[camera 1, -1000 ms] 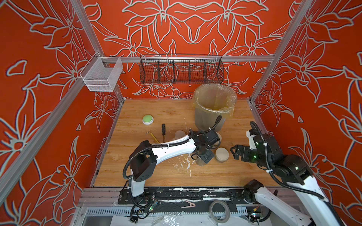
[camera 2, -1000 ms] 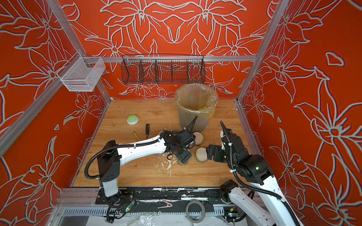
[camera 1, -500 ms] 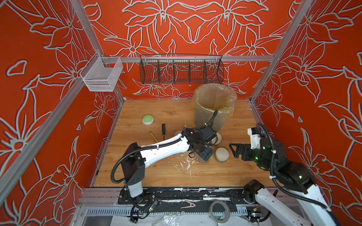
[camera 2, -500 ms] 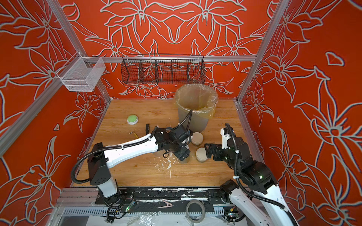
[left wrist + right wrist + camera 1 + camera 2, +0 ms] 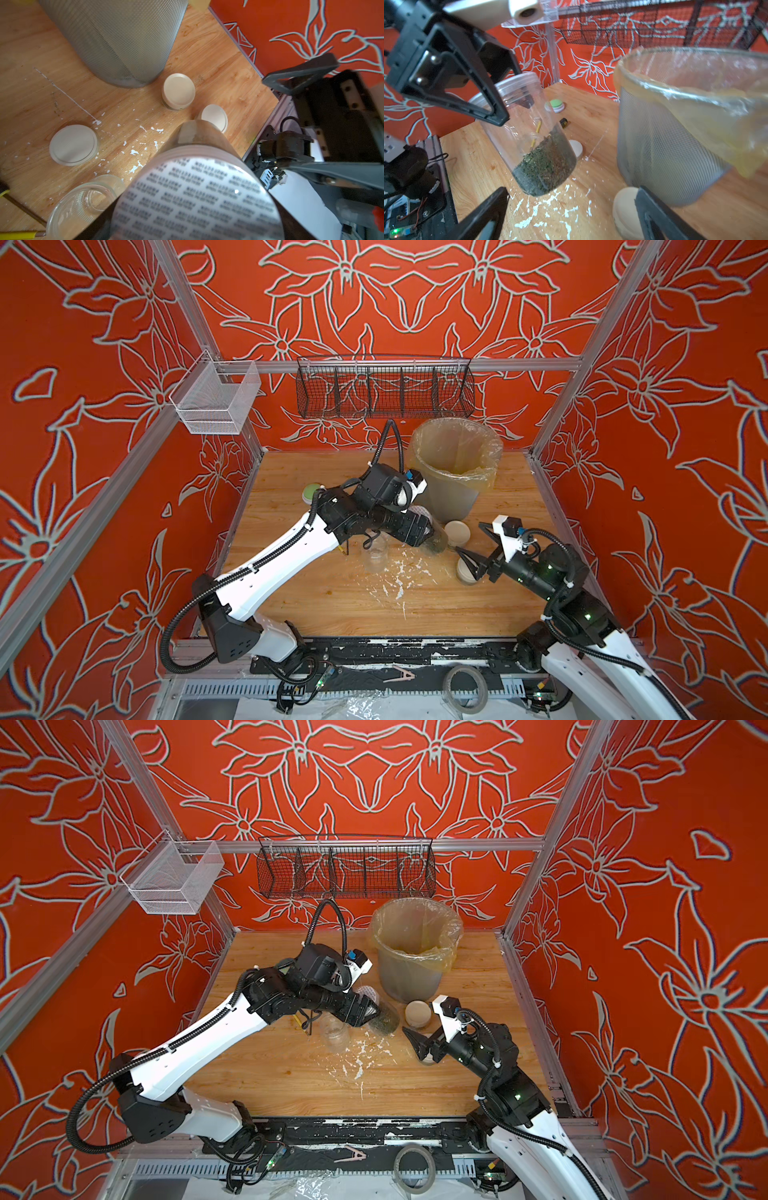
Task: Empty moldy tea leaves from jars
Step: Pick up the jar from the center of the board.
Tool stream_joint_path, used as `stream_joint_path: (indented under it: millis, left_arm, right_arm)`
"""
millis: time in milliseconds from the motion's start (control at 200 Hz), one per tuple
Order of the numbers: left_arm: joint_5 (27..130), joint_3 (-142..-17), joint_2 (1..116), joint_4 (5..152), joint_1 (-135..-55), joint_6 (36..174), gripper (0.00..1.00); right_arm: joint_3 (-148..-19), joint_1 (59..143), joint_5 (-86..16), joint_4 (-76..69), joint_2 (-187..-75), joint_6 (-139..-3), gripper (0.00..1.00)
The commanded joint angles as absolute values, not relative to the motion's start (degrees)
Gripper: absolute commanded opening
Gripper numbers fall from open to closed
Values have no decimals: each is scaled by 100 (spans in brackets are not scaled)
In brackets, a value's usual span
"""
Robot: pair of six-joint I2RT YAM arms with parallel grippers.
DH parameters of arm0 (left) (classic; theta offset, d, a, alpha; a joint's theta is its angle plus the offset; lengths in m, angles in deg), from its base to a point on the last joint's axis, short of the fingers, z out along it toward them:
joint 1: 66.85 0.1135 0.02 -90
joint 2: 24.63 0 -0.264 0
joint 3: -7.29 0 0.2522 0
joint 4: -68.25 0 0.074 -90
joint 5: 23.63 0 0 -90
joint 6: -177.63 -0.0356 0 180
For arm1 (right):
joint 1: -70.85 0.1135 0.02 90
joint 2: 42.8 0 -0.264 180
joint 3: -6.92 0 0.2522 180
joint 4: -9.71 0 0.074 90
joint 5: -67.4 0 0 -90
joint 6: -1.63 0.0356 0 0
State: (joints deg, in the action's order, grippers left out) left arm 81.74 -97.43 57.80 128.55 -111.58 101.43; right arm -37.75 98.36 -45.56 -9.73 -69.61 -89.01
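Holding item one: a tall clear glass jar [image 5: 533,133], clamped near its neck between my left fingers [image 5: 499,120], lifted off the pale wooden surface [image 5: 332,605] and tilted with its base toward my right arm. Contents: dark olive-brown moldy tea leaves [image 5: 546,168], slumped into the low corner by the tilt. Closure: white round lid with grey dots [image 5: 197,199], apparently still on, so nothing can pour yet. Destination: grey mesh bin with yellowish plastic liner [image 5: 451,493], just beside the jar, placed for a short tip. My right fingers [image 5: 483,212]: spread wide, gripping nothing, facing the jar's base, probably ready to steady it for uncapping. Also listed: open empty clear jar [image 5: 376,558] standing upright; short cream-lidded jar [image 5: 178,93] at the bin's foot; second short jar [image 5: 215,118] near it; loose cream lid [image 5: 73,144] lying flat.
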Motion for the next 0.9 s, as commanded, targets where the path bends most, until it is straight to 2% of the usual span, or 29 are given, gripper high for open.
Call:
stream_joint_path:
  millis: [0, 190, 536, 896]
  left_arm:
    - [8593, -9886, 5596, 12803, -11103, 10191, 58]
    - [8699, -9873, 5552, 12712, -11071, 10237, 55]
    - [8889, -9866, 5525, 12604, -11071, 10289, 52]
    - [9042, -9885, 5569, 12490, -11062, 10326, 51]
  right_arm:
    - [-3595, 9876, -5503, 288, -7071, -10035, 98]
    - [-3509, 9878, -6004, 682, -7515, -10219, 98]
    - [-3554, 9880, -6197, 1600, -8695, -9866, 97]
    - [-3601, 9928, -6366, 1959, -9265, -9765, 92]
